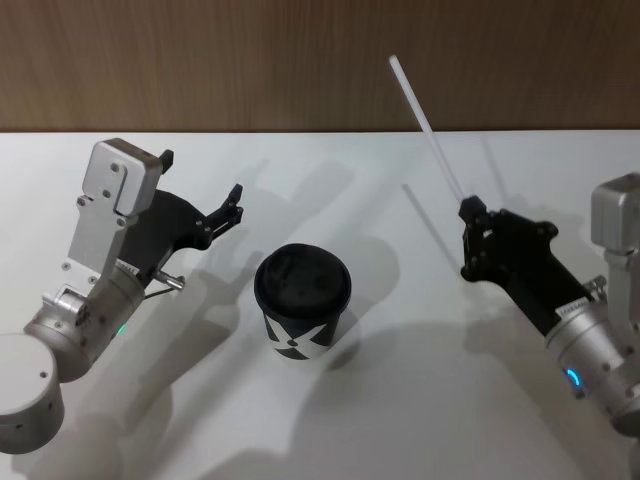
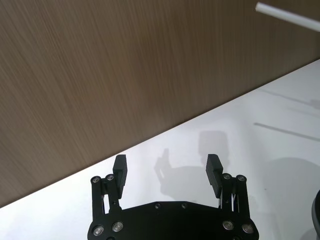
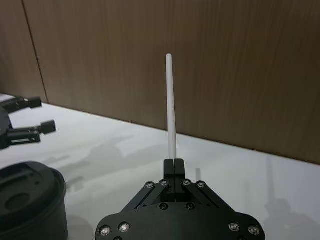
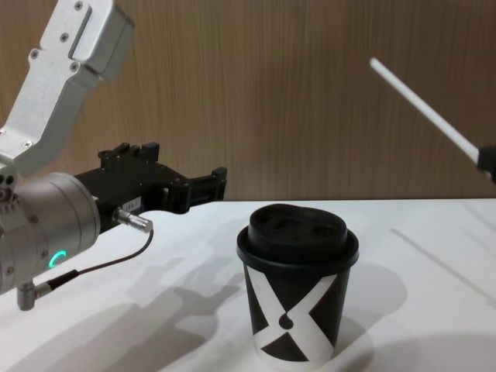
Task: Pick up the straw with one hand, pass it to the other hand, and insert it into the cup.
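Note:
The black cup (image 1: 302, 300) with a white X and a domed lid stands upright on the white table, between the two arms. My right gripper (image 1: 468, 212) is shut on the low end of the white straw (image 1: 428, 130), held in the air to the right of the cup; the straw slants up and to the left. The right wrist view shows the straw (image 3: 171, 105) rising from the closed fingers (image 3: 174, 165), with the cup (image 3: 30, 200) off to one side. My left gripper (image 1: 203, 180) hovers open and empty to the left of the cup, and its fingers (image 2: 120, 169) are spread wide.
A wood-panelled wall (image 1: 250, 60) runs along the table's far edge. The white table (image 1: 420, 400) is bare around the cup. Seen from the chest, the cup (image 4: 298, 294) stands in the middle, the left gripper (image 4: 209, 184) is higher at left, and the straw (image 4: 426, 112) is upper right.

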You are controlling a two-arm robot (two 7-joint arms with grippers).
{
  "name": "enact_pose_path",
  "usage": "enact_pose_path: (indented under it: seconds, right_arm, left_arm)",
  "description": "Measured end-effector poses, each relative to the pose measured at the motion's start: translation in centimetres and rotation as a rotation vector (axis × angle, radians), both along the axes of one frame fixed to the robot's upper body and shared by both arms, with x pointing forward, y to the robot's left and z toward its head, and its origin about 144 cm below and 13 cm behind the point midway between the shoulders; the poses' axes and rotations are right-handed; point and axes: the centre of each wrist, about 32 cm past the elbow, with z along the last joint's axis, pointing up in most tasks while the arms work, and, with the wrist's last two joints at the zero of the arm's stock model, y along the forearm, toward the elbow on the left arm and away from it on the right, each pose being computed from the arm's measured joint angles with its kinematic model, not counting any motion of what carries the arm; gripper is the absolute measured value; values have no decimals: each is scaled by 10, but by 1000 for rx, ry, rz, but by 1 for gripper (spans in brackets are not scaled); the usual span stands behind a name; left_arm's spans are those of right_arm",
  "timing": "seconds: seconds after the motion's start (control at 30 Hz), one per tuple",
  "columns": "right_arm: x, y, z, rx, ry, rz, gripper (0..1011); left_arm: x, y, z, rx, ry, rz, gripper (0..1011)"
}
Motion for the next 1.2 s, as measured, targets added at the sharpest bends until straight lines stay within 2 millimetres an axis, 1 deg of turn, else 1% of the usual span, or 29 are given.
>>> enact_pose_path:
  seconds: [0.2,0.3,0.37,0.6,0.8,1.13,1.2]
  right_arm:
    - [14,-2,8,33,-100,88,5]
    - [17,-3,10,40,-119,107,5]
    - [25,-3,14,56,-157,149,5]
    - [40,-2,21,97,-225,240,5]
    - [58,1,30,145,-288,345,5]
    - [85,8,42,198,-345,484,5]
    - [95,11,46,214,-357,533,5]
  left_arm:
    - [0,0,0,0,0,0,1001]
    - [0,0,0,0,0,0,1000]
    - [0,0,0,0,0,0,1000]
    - [0,0,0,0,0,0,1001]
    - [0,0,0,0,0,0,1000]
    - [0,0,0,0,0,0,1001]
    - [0,0,0,0,0,0,1001]
